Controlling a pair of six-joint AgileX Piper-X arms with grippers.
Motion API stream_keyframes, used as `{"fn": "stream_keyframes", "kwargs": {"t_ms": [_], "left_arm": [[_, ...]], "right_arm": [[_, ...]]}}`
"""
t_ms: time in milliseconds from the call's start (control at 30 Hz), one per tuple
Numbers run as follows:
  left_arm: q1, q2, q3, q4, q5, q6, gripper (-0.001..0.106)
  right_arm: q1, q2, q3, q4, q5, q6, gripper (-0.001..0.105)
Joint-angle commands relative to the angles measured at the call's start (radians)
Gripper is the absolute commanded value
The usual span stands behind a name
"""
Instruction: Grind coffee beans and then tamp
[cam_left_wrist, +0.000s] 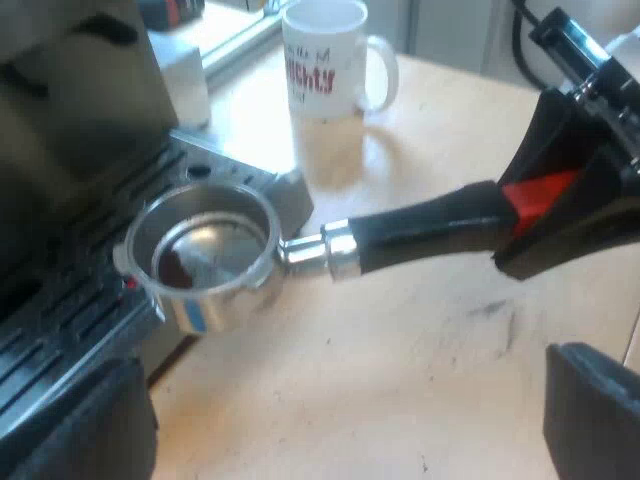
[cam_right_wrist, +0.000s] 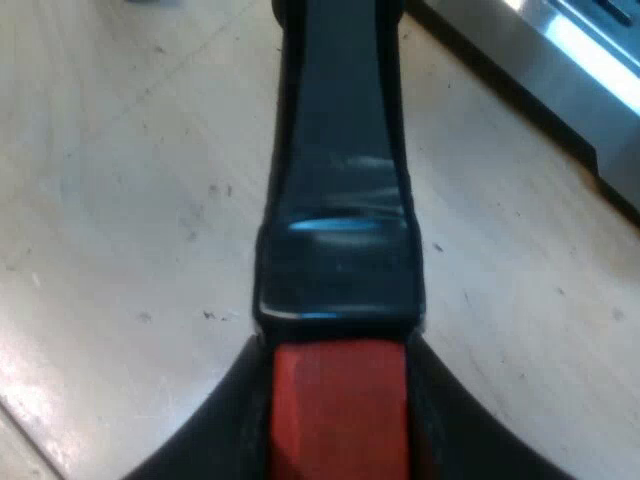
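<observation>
Right hand (cam_right_wrist: 338, 430) clamps the red-ended dark handle (cam_left_wrist: 430, 228) of the round metal holder (cam_left_wrist: 205, 250) (near-empty, ahead); grinding comes next, needing docking at the steel espresso machine (cam_left_wrist: 70, 100).

Pale wood-grain worktop (cam_left_wrist: 400, 350), flecked with small dark specks and a faint grey smudge. Standing directly on it, upright: white mug (cam_left_wrist: 325, 60) with red lettering, handle on the side away from the espresso machine (cam_left_wrist: 70, 100). Machine's metal base also set on the wood, near the mug but apart.
</observation>
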Motion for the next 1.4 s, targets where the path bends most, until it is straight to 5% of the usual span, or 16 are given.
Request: {"fn": "stream_keyframes", "kwargs": {"t_ms": [33,700,1333,1400], "left_arm": [[-0.005,0.058,-0.004,-0.017,-0.03,-0.006,0.08],[-0.005,0.445,-0.004,-0.109,-0.036,0.002,0.08],[-0.005,0.51,-0.004,-0.107,-0.036,0.002,0.08],[-0.005,0.51,-0.004,-0.107,-0.036,0.002,0.08]], "right_arm": [[-0.035,-0.011,0.03,-0.057,-0.034,-0.021,0.0],[-0.047,0.077,0.263,-0.34,-0.097,-0.011,0.0],[-0.047,0.189,0.273,-0.418,-0.097,-0.009,0.0],[-0.047,0.189,0.273,-0.397,-0.097,-0.007,0.009]]}}
